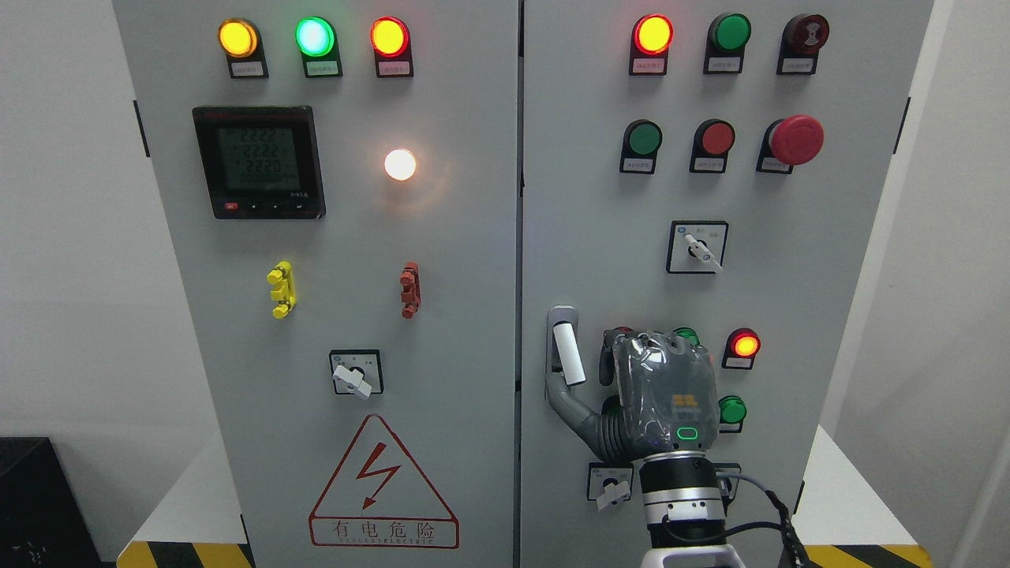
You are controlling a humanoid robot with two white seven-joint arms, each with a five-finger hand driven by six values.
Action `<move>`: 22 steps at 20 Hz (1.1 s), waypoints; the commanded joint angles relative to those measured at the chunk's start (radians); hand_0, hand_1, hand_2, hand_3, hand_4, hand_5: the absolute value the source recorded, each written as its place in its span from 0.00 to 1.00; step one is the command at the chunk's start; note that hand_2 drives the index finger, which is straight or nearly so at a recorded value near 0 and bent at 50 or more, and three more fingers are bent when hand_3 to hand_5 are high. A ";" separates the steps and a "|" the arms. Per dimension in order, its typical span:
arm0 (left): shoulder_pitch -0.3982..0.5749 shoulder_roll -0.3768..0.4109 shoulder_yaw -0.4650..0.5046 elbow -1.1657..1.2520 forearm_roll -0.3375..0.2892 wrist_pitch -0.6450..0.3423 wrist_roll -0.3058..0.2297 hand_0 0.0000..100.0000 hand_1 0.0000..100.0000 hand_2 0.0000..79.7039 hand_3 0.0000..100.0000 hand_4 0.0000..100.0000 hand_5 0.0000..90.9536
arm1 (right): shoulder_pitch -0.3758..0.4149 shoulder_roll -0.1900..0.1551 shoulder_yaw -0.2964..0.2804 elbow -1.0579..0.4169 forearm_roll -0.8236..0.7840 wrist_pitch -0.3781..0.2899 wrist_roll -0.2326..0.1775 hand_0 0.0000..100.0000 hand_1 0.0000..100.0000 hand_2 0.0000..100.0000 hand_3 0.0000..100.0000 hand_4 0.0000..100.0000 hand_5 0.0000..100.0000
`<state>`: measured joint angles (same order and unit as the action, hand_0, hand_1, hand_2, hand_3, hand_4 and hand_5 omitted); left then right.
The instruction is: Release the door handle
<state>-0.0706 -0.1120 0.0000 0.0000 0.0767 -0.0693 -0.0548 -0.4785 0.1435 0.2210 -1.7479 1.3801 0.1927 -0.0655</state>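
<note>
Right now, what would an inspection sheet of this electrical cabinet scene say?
Surface: grey cabinet, two doors shut, seam down the middle.
Job's things: door handle, upright on the right door's left edge.
Clutter: nothing seen.
Hands: right hand at the handle, thumb at its lower end, finger contact unclear; left not in view.
Cables: black cable looping off the wrist.
Surroundings: lit indicator lamps, red emergency stop, digital meter, shock warning triangle, white walls.

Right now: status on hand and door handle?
Right hand at right door, thumb by door handle, grasp unclear. Left arm out of view. Nothing in the way.
</note>
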 commanded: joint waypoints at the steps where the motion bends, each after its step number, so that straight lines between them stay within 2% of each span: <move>1: 0.000 0.000 -0.020 -0.017 0.000 0.000 -0.003 0.00 0.00 0.03 0.08 0.01 0.00 | 0.015 0.001 -0.014 -0.002 -0.001 -0.001 -0.002 0.27 0.42 0.82 1.00 1.00 0.96; 11: 0.000 0.000 -0.020 -0.017 0.000 0.000 -0.004 0.00 0.00 0.03 0.08 0.01 0.00 | 0.023 0.001 -0.015 -0.016 -0.001 -0.001 -0.005 0.27 0.42 0.82 1.00 1.00 0.96; 22: 0.000 0.000 -0.020 -0.017 0.000 0.000 -0.003 0.00 0.00 0.03 0.08 0.01 0.00 | 0.023 0.001 -0.043 -0.022 -0.001 -0.001 -0.005 0.30 0.41 0.83 1.00 1.00 0.96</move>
<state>-0.0706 -0.1120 0.0000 0.0000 0.0767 -0.0733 -0.0586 -0.4563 0.1441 0.1963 -1.7640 1.3790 0.1917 -0.0700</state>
